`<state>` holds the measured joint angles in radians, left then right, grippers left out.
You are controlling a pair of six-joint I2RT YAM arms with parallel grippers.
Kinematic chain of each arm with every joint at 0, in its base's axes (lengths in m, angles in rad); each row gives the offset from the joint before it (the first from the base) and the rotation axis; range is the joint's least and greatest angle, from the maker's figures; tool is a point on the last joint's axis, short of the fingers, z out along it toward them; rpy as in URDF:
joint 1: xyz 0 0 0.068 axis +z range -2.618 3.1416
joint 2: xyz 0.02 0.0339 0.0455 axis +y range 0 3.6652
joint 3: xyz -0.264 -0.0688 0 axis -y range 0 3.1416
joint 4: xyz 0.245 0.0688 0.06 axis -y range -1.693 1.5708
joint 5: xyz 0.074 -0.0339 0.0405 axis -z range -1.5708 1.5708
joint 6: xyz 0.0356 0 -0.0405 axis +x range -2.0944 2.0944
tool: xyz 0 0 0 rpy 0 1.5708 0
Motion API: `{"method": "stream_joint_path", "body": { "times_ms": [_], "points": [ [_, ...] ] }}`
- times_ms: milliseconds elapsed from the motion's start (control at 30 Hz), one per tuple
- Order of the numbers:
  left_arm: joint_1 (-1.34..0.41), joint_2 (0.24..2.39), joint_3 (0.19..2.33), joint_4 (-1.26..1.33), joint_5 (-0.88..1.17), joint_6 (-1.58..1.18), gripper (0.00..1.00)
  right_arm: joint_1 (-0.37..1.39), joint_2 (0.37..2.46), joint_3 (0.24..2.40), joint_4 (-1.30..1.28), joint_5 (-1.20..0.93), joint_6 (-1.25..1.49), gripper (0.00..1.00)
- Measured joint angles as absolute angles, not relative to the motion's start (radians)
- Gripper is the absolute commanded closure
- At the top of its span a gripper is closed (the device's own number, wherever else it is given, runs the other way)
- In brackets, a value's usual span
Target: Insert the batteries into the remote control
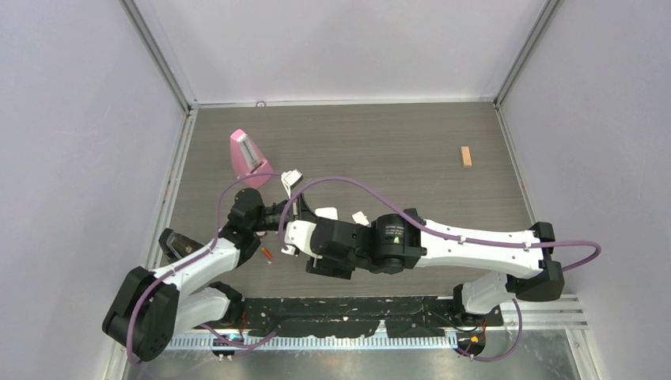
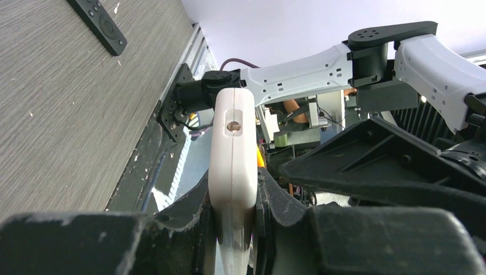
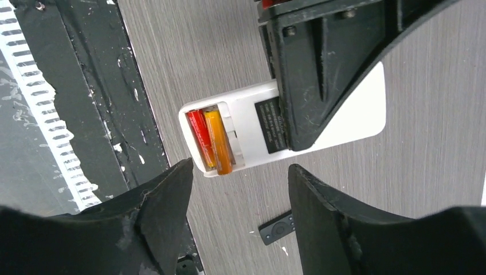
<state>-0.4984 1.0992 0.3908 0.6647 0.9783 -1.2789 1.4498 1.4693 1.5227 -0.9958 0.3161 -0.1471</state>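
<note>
A white remote [image 3: 321, 123] lies back-up over the table, its battery bay open with a red battery [image 3: 200, 137] and an orange battery [image 3: 219, 141] side by side in it. My left gripper [image 2: 232, 192] is shut on this remote, seen edge-on in the left wrist view [image 2: 232, 149]. My right gripper [image 3: 240, 192] is open and empty, hovering just off the remote's bay end, touching nothing. In the top view both grippers meet near the centre, the left gripper [image 1: 273, 215] and the right gripper [image 1: 289, 241]. One loose orange-red battery [image 1: 267, 253] lies on the table beside them.
A black remote [image 1: 178, 244] lies under the right arm and also shows in the right wrist view [image 3: 278, 227]. A pink object [image 1: 245, 154] stands at the back left. One small white piece lies mid-table. A tan wooden block [image 1: 466, 156] sits far right. Walls enclose the table.
</note>
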Motion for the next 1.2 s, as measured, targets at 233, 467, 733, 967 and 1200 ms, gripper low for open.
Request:
{"method": "stream_joint_path", "body": {
  "times_ms": [233, 467, 733, 967, 1200],
  "points": [
    [-0.498, 1.113, 0.391, 0.703, 0.978, -1.303, 1.0, 1.436, 1.393, 1.526, -0.994, 0.325, -0.062, 0.23],
    [-0.498, 1.097, 0.39, 0.734, 0.969, -1.332, 1.0, 1.256, 1.14, 1.359, -0.817, 0.184, 0.242, 0.14],
    [-0.498, 0.984, 0.39, 0.747, 0.857, -1.398, 1.0, 1.014, 0.815, 0.99, -0.532, 0.096, 0.762, 0.13],
    [-0.498, 0.89, 0.39, 0.751, 0.723, -1.481, 1.0, 1.01, 0.802, 0.823, -0.29, 0.064, 1.141, 0.17],
    [-0.498, 0.868, 0.393, 0.745, 0.637, -1.553, 1.0, 1.01, 0.821, 0.79, -0.106, 0.028, 1.295, 0.43]
  ]
}}
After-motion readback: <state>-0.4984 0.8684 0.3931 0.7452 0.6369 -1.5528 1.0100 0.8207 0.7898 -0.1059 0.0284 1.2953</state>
